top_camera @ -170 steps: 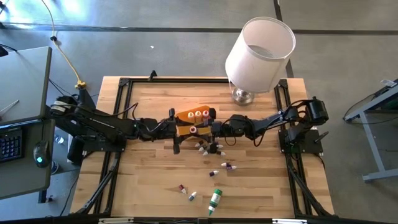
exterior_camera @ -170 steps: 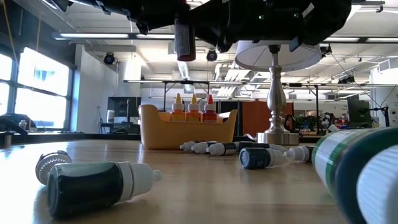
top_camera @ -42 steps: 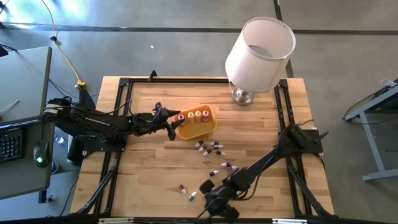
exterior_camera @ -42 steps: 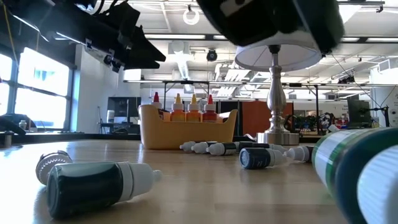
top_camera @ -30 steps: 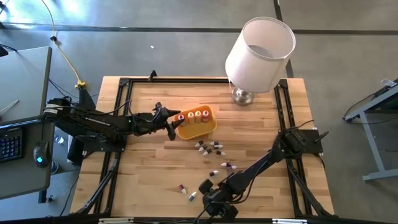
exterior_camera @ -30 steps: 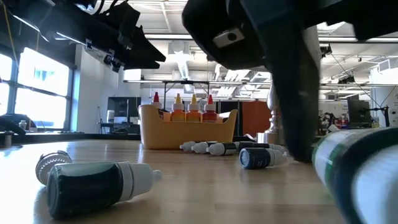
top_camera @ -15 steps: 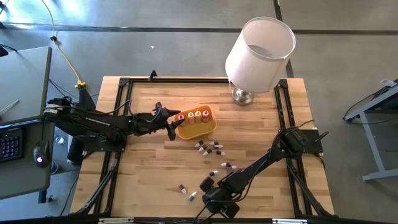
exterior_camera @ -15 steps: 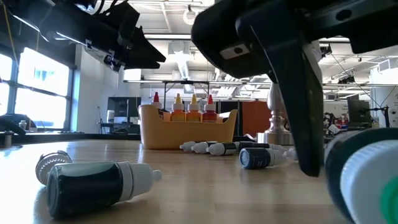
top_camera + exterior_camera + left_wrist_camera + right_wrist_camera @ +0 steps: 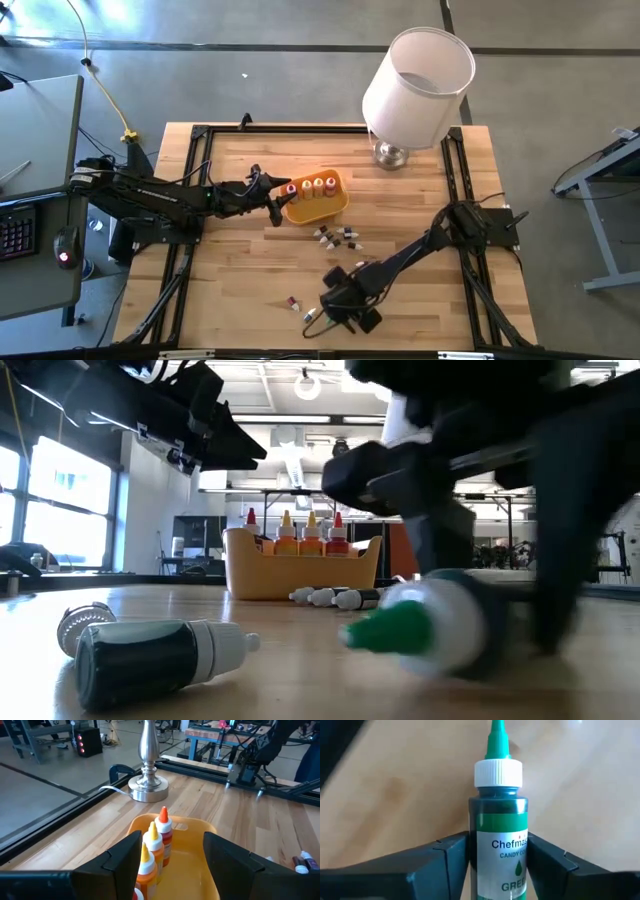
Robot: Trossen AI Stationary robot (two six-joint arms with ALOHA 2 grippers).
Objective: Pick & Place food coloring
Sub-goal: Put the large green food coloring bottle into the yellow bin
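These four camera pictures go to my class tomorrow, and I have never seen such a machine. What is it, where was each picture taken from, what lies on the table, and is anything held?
It is a robot with two dark arms at a wooden table. One picture looks straight down, one looks level across the tabletop, and one comes from each arm's wrist. The right tool is closed on a green food colouring bottle near the table's front edge. The left tool hangs open at an orange tray where four bottles stand upright. More small bottles lie loose on the wood, and a lamp stands at the back.
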